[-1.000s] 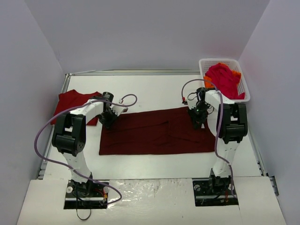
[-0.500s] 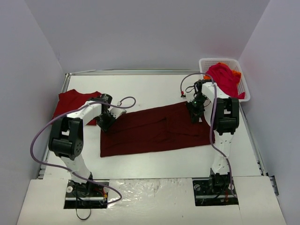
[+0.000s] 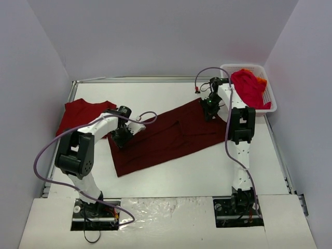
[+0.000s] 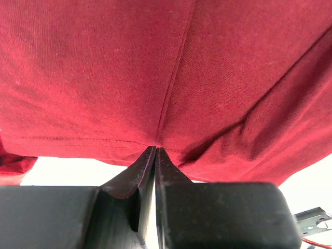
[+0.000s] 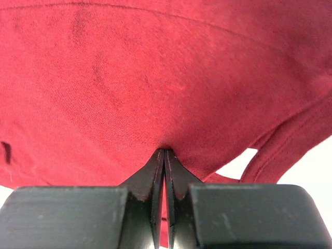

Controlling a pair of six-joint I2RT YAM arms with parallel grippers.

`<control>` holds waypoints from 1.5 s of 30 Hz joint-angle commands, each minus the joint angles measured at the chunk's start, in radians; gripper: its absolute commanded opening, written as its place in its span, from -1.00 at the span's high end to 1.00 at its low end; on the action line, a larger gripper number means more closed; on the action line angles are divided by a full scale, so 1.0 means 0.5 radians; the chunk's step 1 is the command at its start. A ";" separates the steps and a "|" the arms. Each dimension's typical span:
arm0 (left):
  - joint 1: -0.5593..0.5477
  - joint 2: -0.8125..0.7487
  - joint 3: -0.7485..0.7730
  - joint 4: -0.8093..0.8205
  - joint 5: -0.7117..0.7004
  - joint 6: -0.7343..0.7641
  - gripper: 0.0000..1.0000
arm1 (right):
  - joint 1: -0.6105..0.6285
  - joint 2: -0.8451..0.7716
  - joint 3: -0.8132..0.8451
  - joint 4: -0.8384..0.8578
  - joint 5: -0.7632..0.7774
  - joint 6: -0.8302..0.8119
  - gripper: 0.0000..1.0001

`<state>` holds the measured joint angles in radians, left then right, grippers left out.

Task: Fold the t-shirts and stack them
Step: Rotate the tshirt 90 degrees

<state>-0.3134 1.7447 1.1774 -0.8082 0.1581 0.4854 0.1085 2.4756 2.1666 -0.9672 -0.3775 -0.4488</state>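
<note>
Clearly both pinch cloth: left gripper (image 4: 155, 150) jaws are closed flat on a stitched hem of the dark maroon t-shirt (image 3: 166, 137) at its left end, and right gripper (image 5: 164, 151) jaws are closed on the same shirt's far right corner. Shirt lies spread diagonally on the table (image 3: 155, 98) between the arms. Red t-shirt (image 3: 78, 114) lies far left. Crimson shirt (image 3: 248, 88) and orange shirt (image 3: 261, 81) sit in the white basket (image 3: 272, 106), far right.

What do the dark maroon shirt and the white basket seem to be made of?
Maroon t-shirt: looks like soft knit cloth, perhaps cotton, matte; a fine weave, a stitched hem and soft folds show in the left wrist view. Basket: probably rigid white plastic, judging by its thin lattice walls; its finish is too small to tell.
</note>
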 commanded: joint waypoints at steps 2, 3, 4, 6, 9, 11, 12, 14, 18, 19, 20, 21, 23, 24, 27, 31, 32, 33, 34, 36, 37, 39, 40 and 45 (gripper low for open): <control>-0.008 -0.047 0.017 -0.090 -0.031 -0.035 0.95 | 0.074 0.280 0.158 0.321 0.138 -0.038 1.00; -0.008 -0.056 0.020 -0.089 -0.031 -0.044 0.95 | 0.090 0.319 0.228 0.321 0.141 -0.032 1.00; -0.008 -0.065 0.020 -0.086 -0.034 -0.050 0.95 | 0.099 0.338 0.259 0.318 0.141 -0.032 1.00; -0.008 -0.111 0.026 -0.083 -0.022 -0.069 0.95 | 0.123 0.405 0.354 0.318 0.163 -0.032 1.00; -0.008 -0.197 0.038 -0.083 -0.006 -0.093 0.95 | 0.148 0.491 0.459 0.321 0.215 -0.038 1.00; -0.008 -0.231 0.053 -0.096 -0.022 -0.103 0.95 | 0.166 0.531 0.563 0.324 0.224 -0.041 1.00; -0.008 -0.262 0.063 -0.105 -0.025 -0.121 0.95 | 0.173 0.574 0.603 0.321 0.239 -0.041 1.00; -0.008 -0.295 0.072 -0.111 -0.031 -0.139 0.95 | 0.194 0.611 0.710 0.333 0.258 -0.047 1.00; -0.005 -0.403 0.078 -0.080 -0.065 -0.185 0.95 | 0.225 0.620 0.754 0.465 0.301 -0.053 0.95; -0.005 -0.412 0.081 -0.065 -0.080 -0.185 0.95 | 0.237 0.617 0.753 0.529 0.316 -0.053 0.90; -0.005 -0.415 0.081 -0.062 -0.119 -0.185 0.95 | 0.255 0.608 0.757 0.566 0.325 -0.053 0.87; 0.001 -0.409 0.090 -0.065 -0.141 -0.185 0.95 | 0.265 0.605 0.757 0.603 0.338 -0.053 0.85; 0.007 -0.400 0.109 -0.068 -0.175 -0.192 0.95 | 0.295 0.599 0.757 0.719 0.381 -0.041 0.81; 0.016 -0.397 0.115 -0.071 -0.193 -0.192 0.95 | 0.304 0.599 0.760 0.756 0.378 -0.041 0.80; 0.041 -0.400 0.133 -0.077 -0.239 -0.195 0.95 | 0.347 0.620 0.821 0.924 0.399 -0.032 0.73; 0.087 -0.424 0.136 -0.089 -0.288 -0.204 0.95 | 0.409 0.629 0.867 1.155 0.457 -0.038 0.61; 0.111 -0.440 0.124 -0.093 -0.292 -0.204 0.95 | 0.418 0.632 0.873 1.201 0.469 -0.041 0.61; 0.127 -0.446 0.115 -0.086 -0.295 -0.207 0.95 | 0.439 0.648 0.910 1.289 0.494 -0.041 0.60; 0.142 -0.452 0.106 -0.083 -0.298 -0.207 0.95 | 0.449 0.666 0.946 1.324 0.521 -0.044 0.60; 0.188 -0.477 0.075 -0.065 -0.298 -0.213 0.95 | 0.488 0.718 0.993 1.476 0.665 -0.072 0.57; 0.200 -0.483 0.066 -0.062 -0.298 -0.216 0.95 | 0.501 0.718 0.975 1.550 0.733 -0.096 0.54; 0.237 -0.495 0.063 -0.044 -0.295 -0.222 0.95 | 0.525 0.703 0.941 1.710 0.951 -0.136 0.50; 0.246 -0.501 0.063 -0.034 -0.295 -0.228 0.95 | 0.541 0.667 0.925 1.735 0.982 -0.158 0.53; 0.292 -0.526 0.099 0.003 -0.286 -0.228 0.95 | 0.550 0.424 0.751 1.907 1.199 -0.115 0.63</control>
<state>-0.1730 1.5230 1.2011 -0.8074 0.0246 0.3866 0.3878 2.8029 2.5721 -0.1066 0.1028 -0.5022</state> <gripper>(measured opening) 0.026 0.185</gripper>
